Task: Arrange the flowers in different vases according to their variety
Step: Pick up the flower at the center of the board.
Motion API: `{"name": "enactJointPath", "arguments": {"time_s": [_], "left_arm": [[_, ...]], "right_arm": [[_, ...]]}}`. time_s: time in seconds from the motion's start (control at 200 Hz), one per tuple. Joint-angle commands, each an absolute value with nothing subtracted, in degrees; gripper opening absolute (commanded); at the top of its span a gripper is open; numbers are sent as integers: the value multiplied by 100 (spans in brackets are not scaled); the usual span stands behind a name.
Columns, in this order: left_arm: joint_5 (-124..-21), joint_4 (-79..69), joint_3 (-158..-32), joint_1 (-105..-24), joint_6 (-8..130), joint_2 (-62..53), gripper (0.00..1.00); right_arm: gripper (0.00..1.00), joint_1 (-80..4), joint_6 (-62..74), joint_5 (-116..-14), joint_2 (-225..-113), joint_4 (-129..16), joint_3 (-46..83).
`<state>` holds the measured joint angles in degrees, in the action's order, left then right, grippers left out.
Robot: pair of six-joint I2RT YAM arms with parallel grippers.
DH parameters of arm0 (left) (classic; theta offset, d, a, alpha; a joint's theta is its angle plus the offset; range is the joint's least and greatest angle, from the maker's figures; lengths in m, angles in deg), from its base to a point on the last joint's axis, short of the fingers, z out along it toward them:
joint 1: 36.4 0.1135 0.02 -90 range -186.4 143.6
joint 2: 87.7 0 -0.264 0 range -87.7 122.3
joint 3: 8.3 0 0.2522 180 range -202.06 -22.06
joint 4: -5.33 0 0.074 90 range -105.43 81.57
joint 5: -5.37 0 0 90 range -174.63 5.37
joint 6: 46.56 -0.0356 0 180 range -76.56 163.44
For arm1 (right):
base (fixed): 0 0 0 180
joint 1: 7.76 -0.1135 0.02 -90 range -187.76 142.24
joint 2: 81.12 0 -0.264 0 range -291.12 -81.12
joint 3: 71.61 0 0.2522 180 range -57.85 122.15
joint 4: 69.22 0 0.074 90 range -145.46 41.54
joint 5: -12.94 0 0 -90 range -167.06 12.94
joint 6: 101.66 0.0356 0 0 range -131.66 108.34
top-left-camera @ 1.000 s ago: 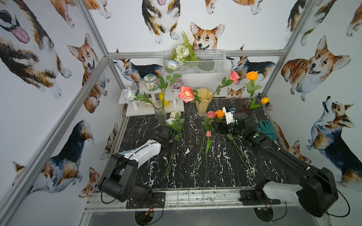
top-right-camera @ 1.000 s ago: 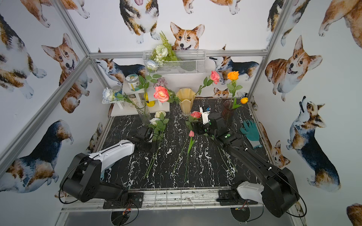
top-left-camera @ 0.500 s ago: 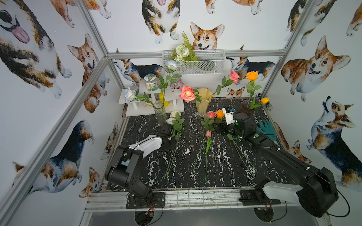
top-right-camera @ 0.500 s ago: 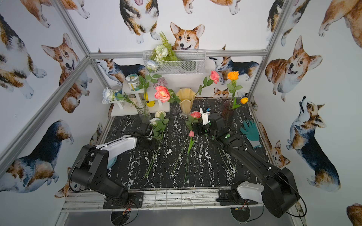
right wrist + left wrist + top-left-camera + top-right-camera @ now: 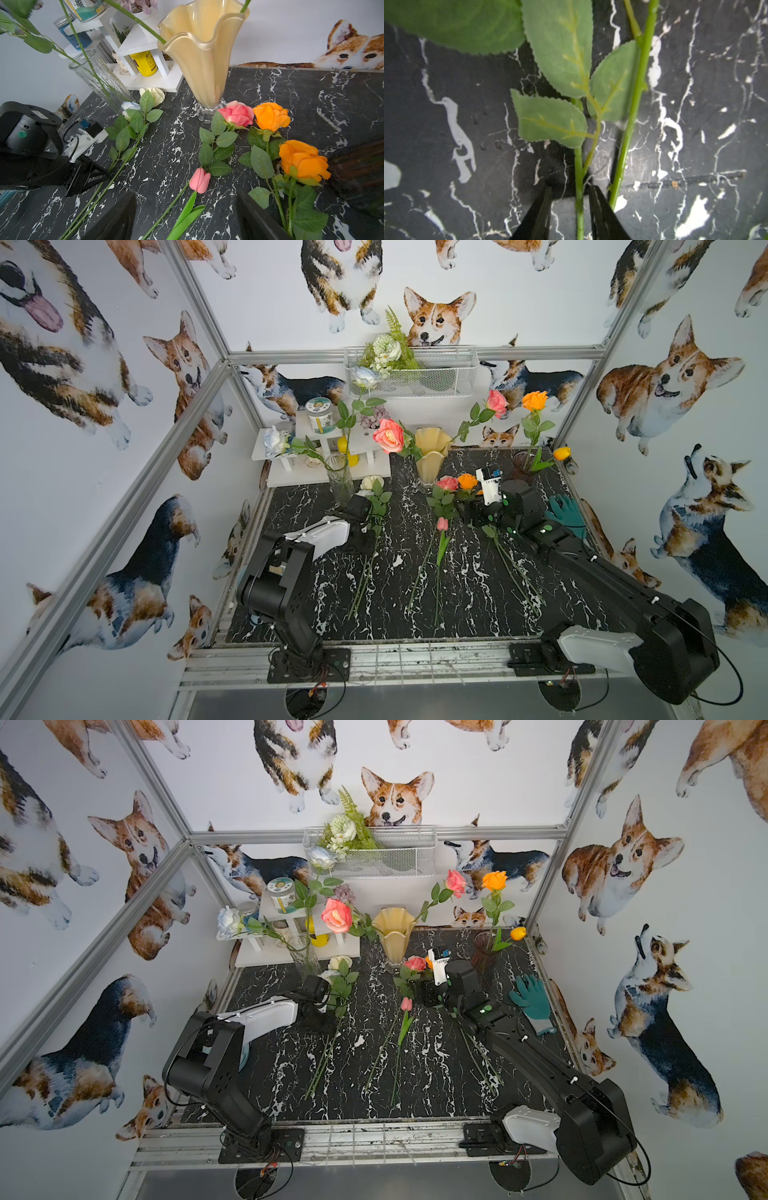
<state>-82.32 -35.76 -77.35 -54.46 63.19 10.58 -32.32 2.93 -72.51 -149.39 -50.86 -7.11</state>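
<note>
Left wrist view, rose stem (image 5: pixel 579 166) lying flat on black marble surface (image 5: pixel 446 104), left end effector (image 5: pixel 570 187) jaws slightly apart either side of it, right end effector (image 5: pixel 187 194) wide open near pink tulip (image 5: pixel 200 180), cream vase (image 5: pixel 203 62) beyond.

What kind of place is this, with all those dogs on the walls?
Most likely a small robot test booth dressed up as a flower corner: corgi-print walls on a metal frame, two robot arms mounted on a rail, and fake roses lying beside a cream-yellow vase.
</note>
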Motion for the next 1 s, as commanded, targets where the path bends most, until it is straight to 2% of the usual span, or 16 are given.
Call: {"name": "enactJointPath", "arguments": {"time_s": [0.0, 0.31, 0.55, 0.996], "left_arm": [[-8226, -3868, -7801, -5442, 6218, 1267, 34], [-8183, -4016, -7910, -5502, 6154, 1617, 0], [-8173, -3744, -7656, -5524, 6216, 1365, 0], [-9087, -3803, -7594, -5582, 6251, -419, 0]], "right_arm": [[80, -3200, 332, -7144, -14893, -5107, -729], [80, -3081, 421, -7032, -14768, -5155, -917], [80, -3045, 556, -6924, -14671, -5312, -1171], [82, -3051, 945, -6599, -14616, -5625, -1783]]}}
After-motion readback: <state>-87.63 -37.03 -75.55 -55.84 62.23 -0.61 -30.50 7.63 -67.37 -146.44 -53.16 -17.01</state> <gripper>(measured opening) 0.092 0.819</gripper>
